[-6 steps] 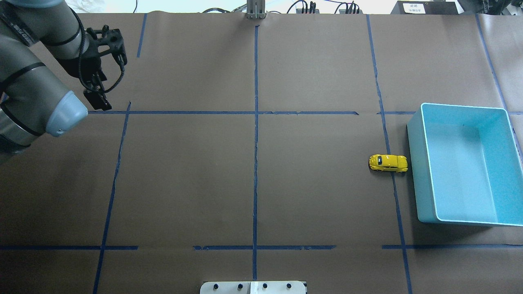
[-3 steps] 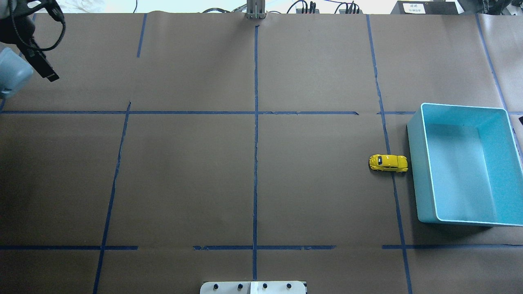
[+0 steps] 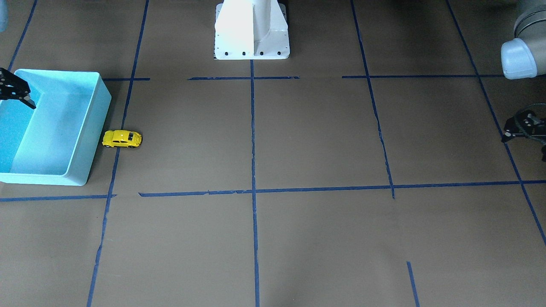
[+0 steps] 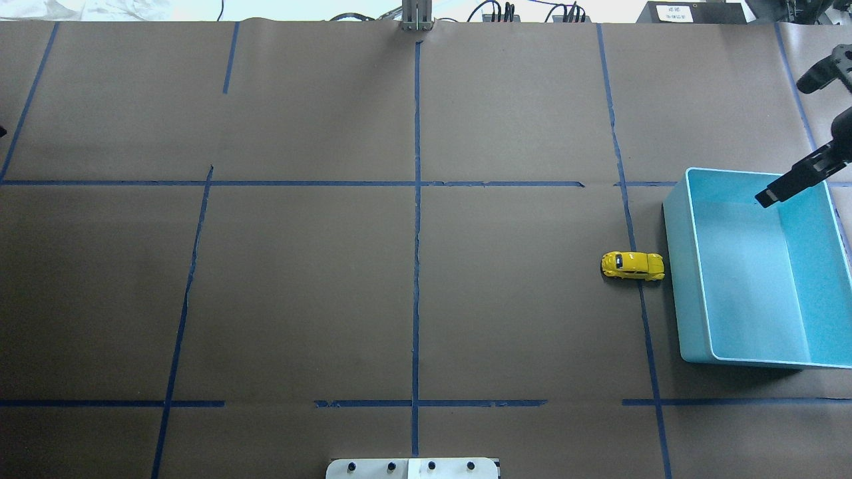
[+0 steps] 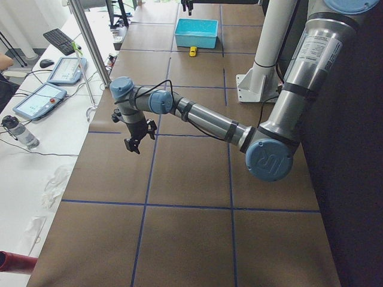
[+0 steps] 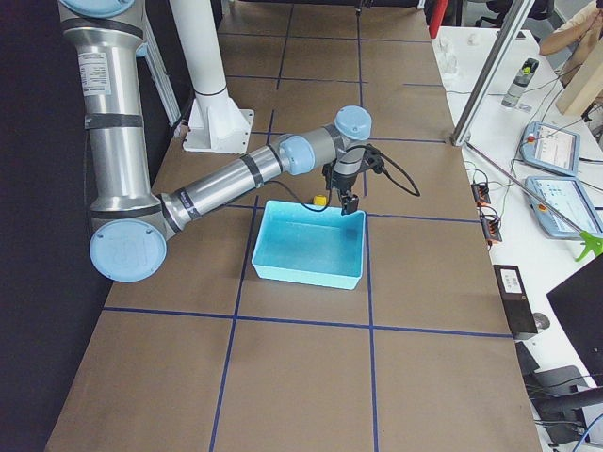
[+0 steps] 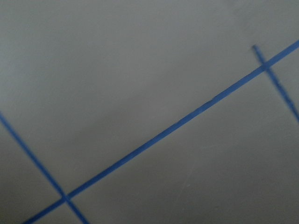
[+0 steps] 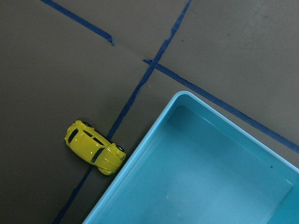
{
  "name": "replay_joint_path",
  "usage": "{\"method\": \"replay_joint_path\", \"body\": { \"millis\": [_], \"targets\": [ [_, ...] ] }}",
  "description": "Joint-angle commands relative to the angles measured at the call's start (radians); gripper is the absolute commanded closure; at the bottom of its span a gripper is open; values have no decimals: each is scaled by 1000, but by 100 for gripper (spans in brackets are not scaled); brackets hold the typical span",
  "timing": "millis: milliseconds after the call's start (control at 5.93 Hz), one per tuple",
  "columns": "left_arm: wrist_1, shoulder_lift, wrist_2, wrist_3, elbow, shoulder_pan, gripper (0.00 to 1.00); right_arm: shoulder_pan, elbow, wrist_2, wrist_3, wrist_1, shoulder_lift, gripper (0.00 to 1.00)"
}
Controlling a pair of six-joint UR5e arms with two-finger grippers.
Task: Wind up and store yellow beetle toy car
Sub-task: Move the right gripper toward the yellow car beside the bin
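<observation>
My right hand [image 4: 772, 193] hangs over a corner of the bin [image 4: 673, 266], empty, wide open tbh. The car [image 4: 632, 265] sits on the bench [image 4: 466, 299] just beside the bin.

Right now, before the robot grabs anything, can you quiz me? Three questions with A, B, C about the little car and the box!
1. What colour is the bin?
A) red
B) turquoise
C) white

2. Where is the yellow beetle toy car?
A) inside the bin
B) under the bin
C) on the table, right beside the bin's wall

3. What state is the bin in?
A) empty
B) full of toys
C) tipped upside down

Answers:
1. B, since its walls and floor are all light blue-green.
2. C, since the car stands on its wheels on the brown paper, just outside the wall.
3. A, since the bin sits open side up and only its bare floor shows inside.
</observation>
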Motion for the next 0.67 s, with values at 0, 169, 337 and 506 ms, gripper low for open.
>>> {"method": "replay_joint_path", "body": {
  "millis": [0, 169, 337, 506],
  "targets": [
    [-4, 132, -112, -31, 9, -104, 0, -134, 13, -171, -1, 2, 87, 0],
    [-6, 175, -121, -151, 7, -138, 0, -179, 11, -201, -1, 3, 106, 0],
    [-9, 206, -110, -202, 10, -140, 0, -178, 13, -201, -3, 6, 104, 0],
    [-41, 246, -93, -242, 22, -169, 0, -179, 20, -236, -29, 15, 92, 0]
  ]
}}
